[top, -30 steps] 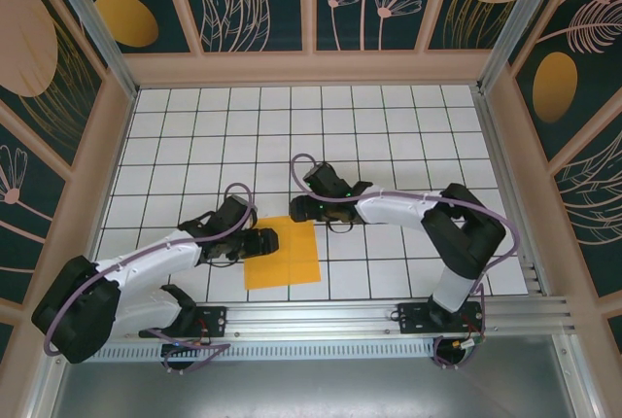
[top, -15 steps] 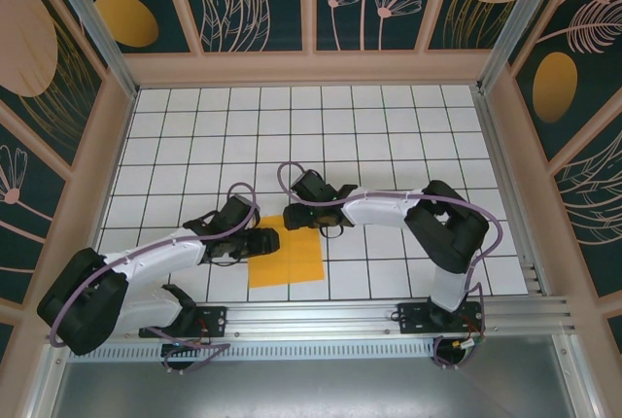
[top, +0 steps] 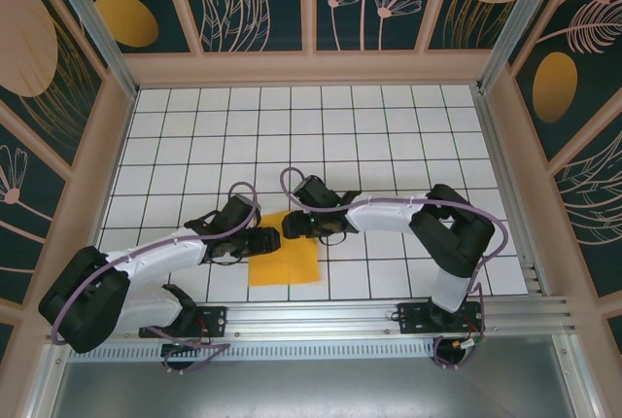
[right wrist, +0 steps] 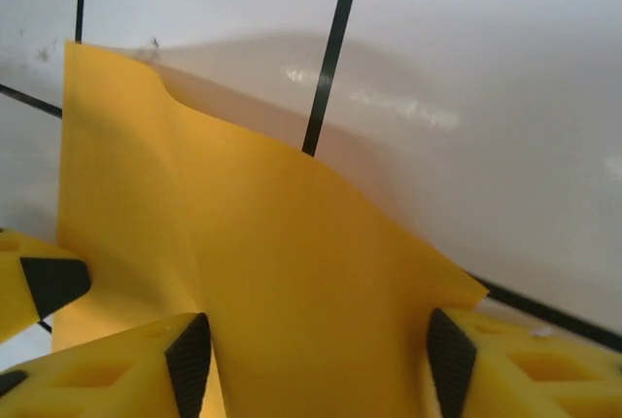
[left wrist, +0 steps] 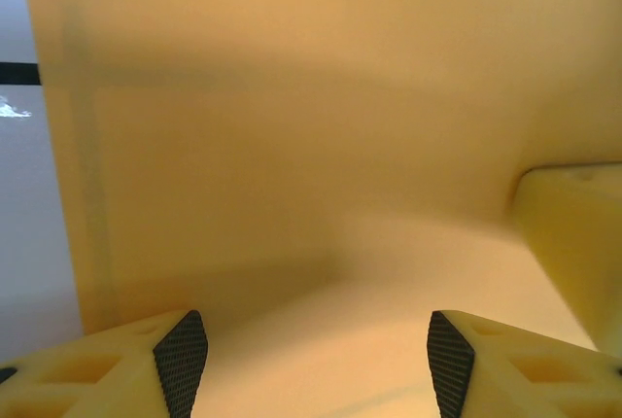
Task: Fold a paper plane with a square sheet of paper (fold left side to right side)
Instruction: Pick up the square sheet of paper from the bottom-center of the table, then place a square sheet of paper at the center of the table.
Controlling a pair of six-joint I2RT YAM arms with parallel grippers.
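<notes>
Sheet (right wrist: pixel 243 272) buckles up between right gripper (right wrist: pixel 311 360) fingers (right wrist: pixel 190 355) (spread wide).

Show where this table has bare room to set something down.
Bare: the table's far half up to the back wall, and tiles between paper and right arm's base. Crowded: near middle, where left fingers and right fingers meet over it.

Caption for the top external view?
Left gripper and right gripper meet at the far edge of the square sheet of paper on the table.
</notes>
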